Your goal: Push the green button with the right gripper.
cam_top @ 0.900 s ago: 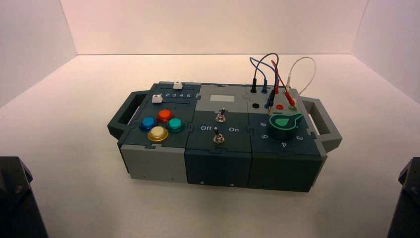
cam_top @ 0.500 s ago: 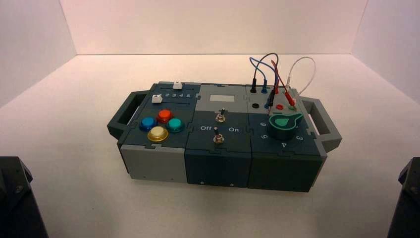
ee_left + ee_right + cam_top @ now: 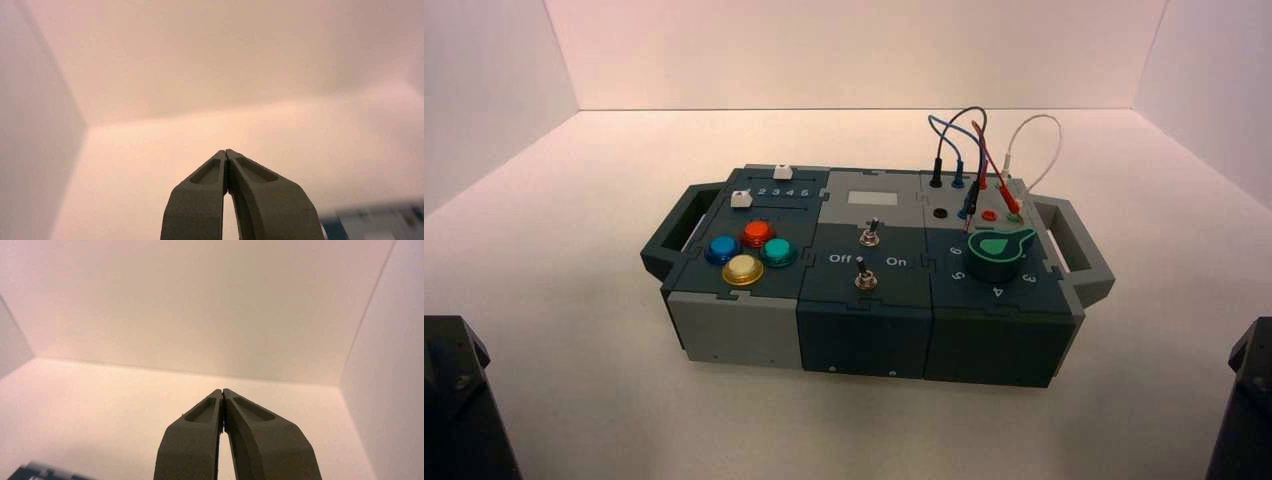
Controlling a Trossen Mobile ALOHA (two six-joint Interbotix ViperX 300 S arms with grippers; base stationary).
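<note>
With its fingertips together, my right gripper [image 3: 223, 390] is parked off the box's near right side, well apart from the green button [image 3: 778, 252], which sits right of the blue one in the left-hand cluster. I expect a light, springy, slick dome: nothing to grasp, just press its crown squarely. I see no containers; my left gripper [image 3: 225, 150] is moving down near left.
</note>
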